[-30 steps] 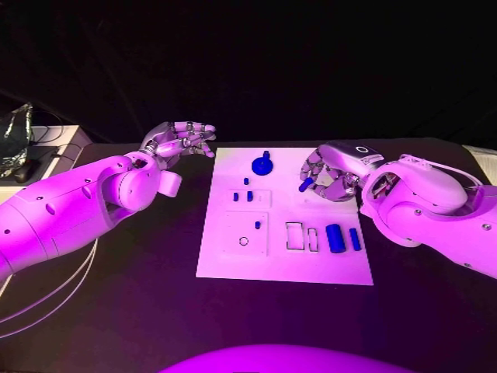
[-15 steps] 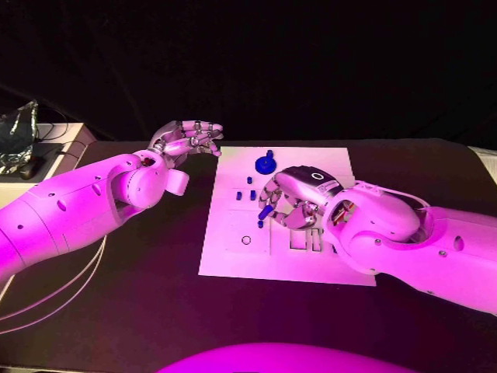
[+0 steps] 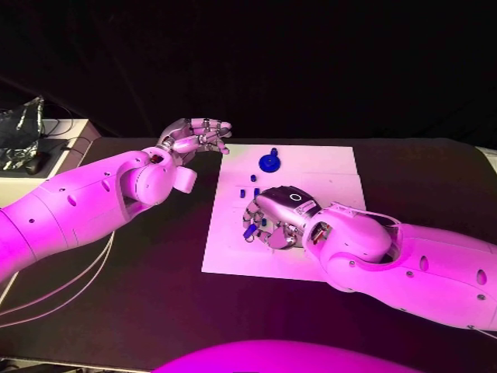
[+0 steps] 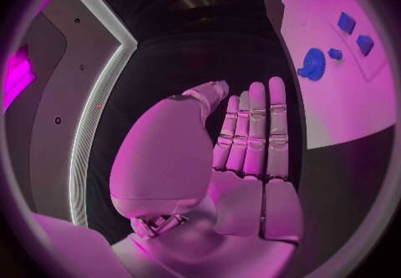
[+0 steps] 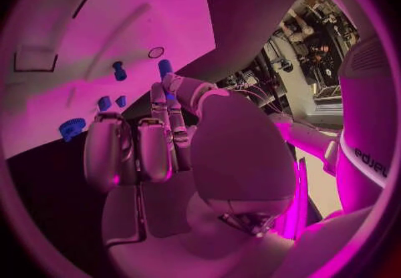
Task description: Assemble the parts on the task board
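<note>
The white task board (image 3: 316,159) lies in the middle of the black table. A blue gear (image 3: 271,163) stands near its far edge, with small blue pieces (image 3: 241,192) just nearer than it. My right hand (image 3: 278,218) hangs low over the board's left middle and pinches a blue cylinder (image 3: 248,231) between thumb and fingertips. The right wrist view shows that cylinder (image 5: 166,67) at the fingertips, above the board (image 5: 125,11) with a small peg (image 5: 119,71) and the gear (image 5: 72,128). My left hand (image 3: 198,134) hovers off the board's far left corner, its fingers (image 4: 254,131) straight, holding nothing.
A white box (image 3: 58,136) with a crinkled silvery bag (image 3: 13,140) stands at the table's far left. Thin cables (image 3: 47,303) hang along the left side. My right forearm (image 3: 416,260) covers the board's near right part.
My right hand has carried the blue cylinder from the board's right side across to its left middle, nearer to me. The left hand has barely moved.
</note>
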